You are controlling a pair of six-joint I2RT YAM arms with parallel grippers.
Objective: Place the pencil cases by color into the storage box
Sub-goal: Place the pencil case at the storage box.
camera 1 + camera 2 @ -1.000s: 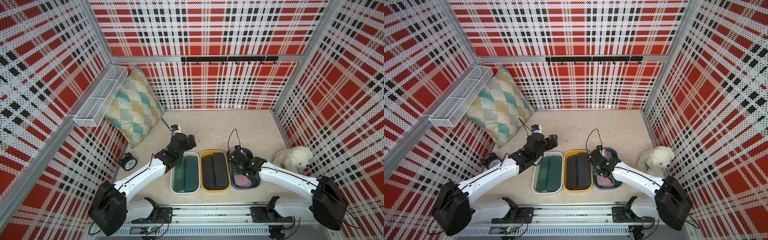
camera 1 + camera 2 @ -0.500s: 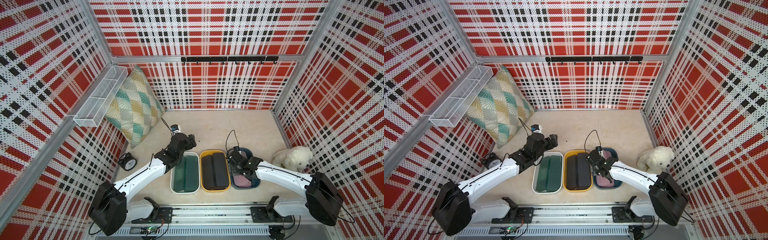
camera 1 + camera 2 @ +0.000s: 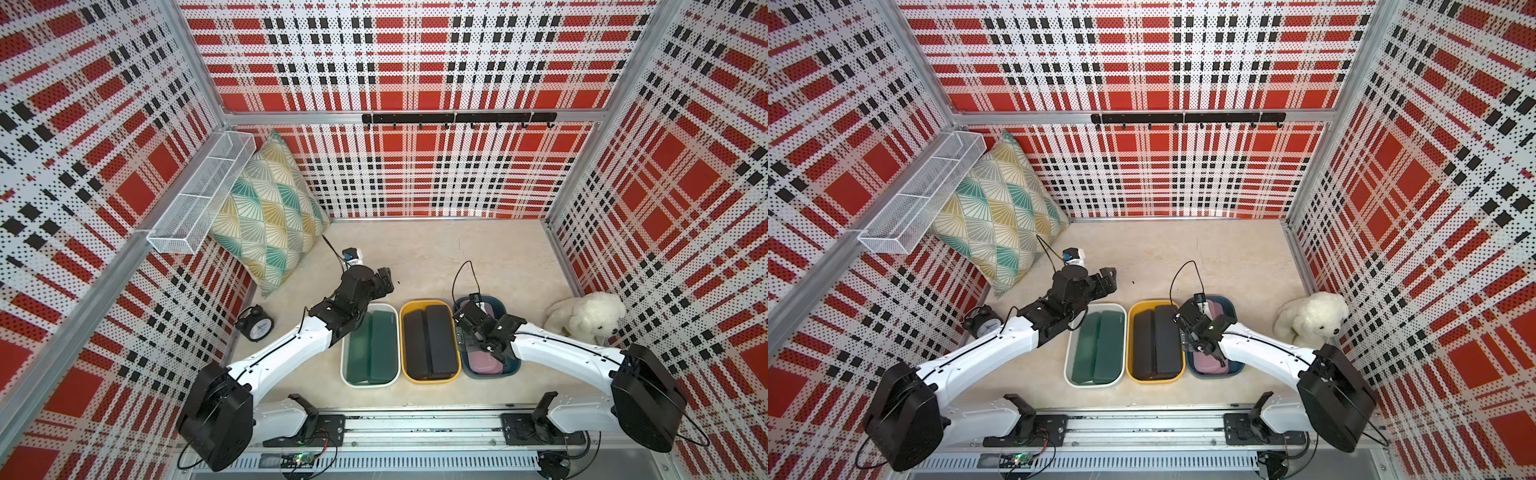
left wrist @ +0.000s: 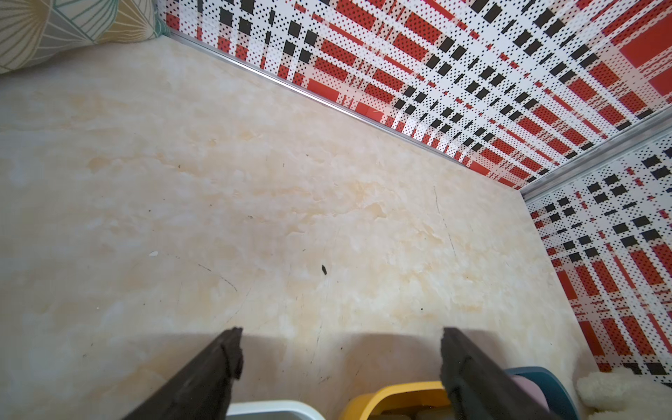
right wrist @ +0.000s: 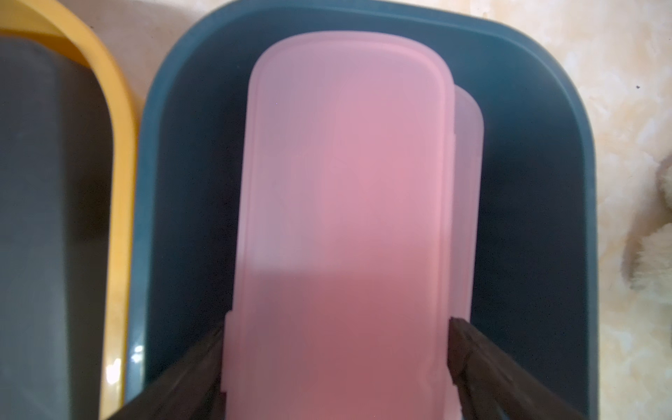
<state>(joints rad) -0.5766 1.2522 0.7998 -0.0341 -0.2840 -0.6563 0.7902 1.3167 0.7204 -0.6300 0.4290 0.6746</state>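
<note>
Three tubs stand in a row near the front. The white tub point(image 3: 345, 365) holds dark green pencil cases point(image 3: 370, 353), the yellow tub point(image 3: 457, 365) holds black ones point(image 3: 430, 347), and the blue tub point(image 3: 513, 365) holds pale pink ones point(image 3: 484, 365). My right gripper point(image 3: 473, 338) reaches down into the blue tub. In the right wrist view it point(image 5: 337, 323) is open, its fingers flanking the top pink case point(image 5: 342, 182), which lies on another pink case point(image 5: 469, 182). My left gripper point(image 3: 384, 280) hovers open and empty over bare table behind the white tub, as the left wrist view point(image 4: 340, 334) shows.
A patterned pillow point(image 3: 266, 216) leans in the back left corner under a wire basket point(image 3: 199, 199). A black alarm clock point(image 3: 255, 326) stands at the left wall. A white plush toy point(image 3: 586, 320) sits right of the blue tub. A hook rail point(image 3: 457, 118) is on the back wall.
My right gripper's jaws have spread wide around the pink case in the blue tub, and the wrist has shifted slightly. The left arm has not moved.
</note>
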